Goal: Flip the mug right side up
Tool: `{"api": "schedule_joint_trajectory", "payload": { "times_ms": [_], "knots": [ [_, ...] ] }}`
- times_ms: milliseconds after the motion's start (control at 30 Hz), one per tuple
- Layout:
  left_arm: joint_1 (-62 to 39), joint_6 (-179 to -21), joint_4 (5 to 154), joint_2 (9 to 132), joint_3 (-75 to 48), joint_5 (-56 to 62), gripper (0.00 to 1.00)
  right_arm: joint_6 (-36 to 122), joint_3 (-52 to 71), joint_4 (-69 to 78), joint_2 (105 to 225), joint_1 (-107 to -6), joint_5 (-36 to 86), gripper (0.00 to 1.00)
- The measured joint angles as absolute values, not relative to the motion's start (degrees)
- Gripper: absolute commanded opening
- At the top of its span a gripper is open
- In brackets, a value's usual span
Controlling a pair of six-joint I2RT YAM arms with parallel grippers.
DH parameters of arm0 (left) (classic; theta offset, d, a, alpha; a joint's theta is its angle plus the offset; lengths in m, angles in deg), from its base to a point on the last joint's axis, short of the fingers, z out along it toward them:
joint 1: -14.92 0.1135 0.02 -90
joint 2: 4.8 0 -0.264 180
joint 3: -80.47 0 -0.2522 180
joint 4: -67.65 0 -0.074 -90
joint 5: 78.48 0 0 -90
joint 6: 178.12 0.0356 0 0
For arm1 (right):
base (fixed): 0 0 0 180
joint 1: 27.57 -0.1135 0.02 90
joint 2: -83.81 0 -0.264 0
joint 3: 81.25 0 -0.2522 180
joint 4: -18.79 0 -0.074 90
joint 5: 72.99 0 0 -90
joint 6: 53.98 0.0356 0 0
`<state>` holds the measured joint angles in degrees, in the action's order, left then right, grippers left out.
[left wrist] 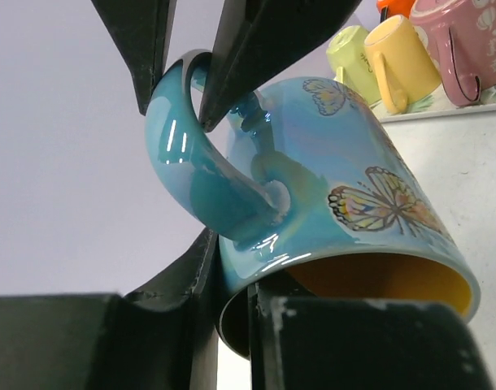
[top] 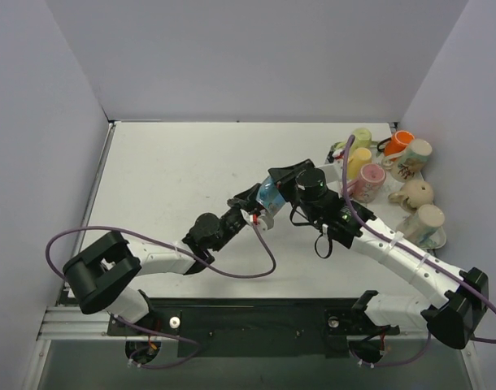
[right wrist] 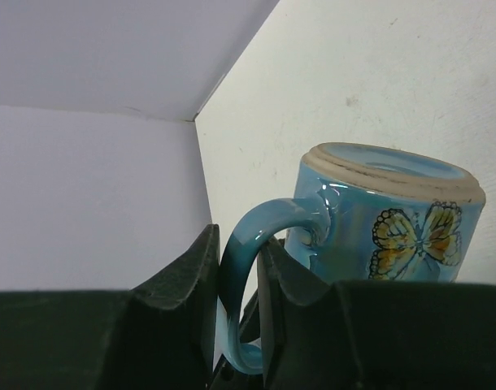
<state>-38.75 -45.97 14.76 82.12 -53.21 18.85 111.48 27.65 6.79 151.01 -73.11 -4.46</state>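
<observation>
Pale grey walls are seen around a white table. Over its middle part, the right gripper is closed on the handle of the blue mug, and the loop is pinched between both fingers. The left gripper is closed on the mug as well, at the rim beside the root of the handle. The mug is held tilted between the two grippers. Its unglazed base is shown uppermost in the right wrist view, and its yellow inside is turned downward in the left wrist view. Butterflies are painted on its side. The table is not touched by it. Well apart, at the right edge of the table, a green mug, a yellow mug, a pink mug and an orange mug are grouped with some cream mugs.
</observation>
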Motion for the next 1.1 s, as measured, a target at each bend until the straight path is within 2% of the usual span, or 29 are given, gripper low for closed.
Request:
{"api": "schedule_joint_trajectory", "payload": {
  "times_ms": [33,67,100,133,200,233,300,500,667,833,1100],
  "knots": [
    [-39.0,-45.8,15.8,81.4,-53.2,19.6,0.00,111.2,27.4,6.6,151.1,-72.7,-4.2,0.15],
    [-39.1,-45.8,17.2,80.7,-53.1,20.3,0.00,110.9,26.8,5.7,151.3,-72.4,-3.6,0.40],
    [-39.4,-45.9,19.5,79.6,-53.0,21.0,0.00,110.4,26.1,4.6,151.7,-72.2,-3.0,0.49],
    [-39.5,-46.5,23.8,77.9,-52.1,21.7,0.00,108.0,24.1,2.1,152.6,-71.9,-2.6,0.63],
    [-38.9,-49.0,35.7,75.4,-48.9,22.8,0.00,103.1,20.5,-2.4,154.4,-71.3,-3.1,0.77],
    [-37.9,-51.0,43.8,74.6,-46.3,23.0,0.00,100.4,18.4,-4.5,155.3,-71.0,-3.3,0.78],
    [-35.0,-55.0,56.8,74.1,-41.5,22.5,0.00,95.9,15.4,-7.4,156.4,-70.8,-3.5,0.91],
    [-21.5,-65.3,94.0,75.0,-24.5,17.9,0.00,86.5,12.7,-15.2,156.0,-68.7,-3.0,0.91],
    [-12.4,-69.8,114.7,81.3,-11.5,10.7,0.00,82.1,13.3,-20.9,154.1,-60.5,-4.5,0.92],
    [-4.1,-69.1,127.1,86.2,-8.8,5.3,0.00,78.3,13.9,-26.1,152.5,-57.6,-10.1,0.92],
    [9.3,-63.5,137.4,92.1,-5.7,8.1,0.00,75.6,19.3,-28.8,151.6,-54.2,-12.6,0.91]
  ]
}}
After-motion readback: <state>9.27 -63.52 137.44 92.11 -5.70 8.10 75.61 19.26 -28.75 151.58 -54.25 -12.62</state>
